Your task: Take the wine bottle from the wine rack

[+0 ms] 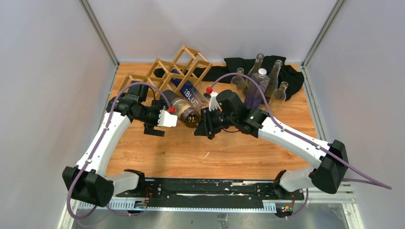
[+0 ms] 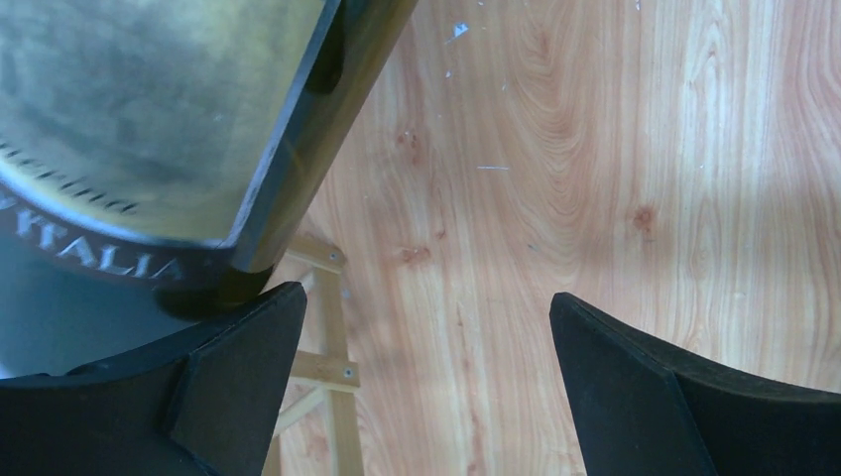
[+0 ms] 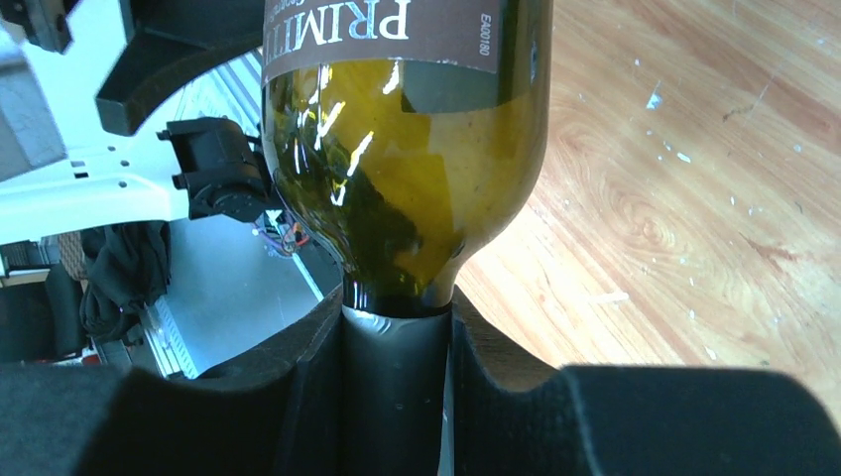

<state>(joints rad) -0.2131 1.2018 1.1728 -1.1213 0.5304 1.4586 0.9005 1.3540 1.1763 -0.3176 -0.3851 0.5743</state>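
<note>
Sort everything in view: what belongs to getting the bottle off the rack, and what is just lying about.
Job: wine rack, green wine bottle, right gripper clamping its neck, open left gripper.
Lying about: blue bottle, clear bottles, black cloth.

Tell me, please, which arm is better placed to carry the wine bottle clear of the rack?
The right. The right end effector is shut on the neck of the wine bottle, while the left end effector is open beside the bottle and holds nothing.
</note>
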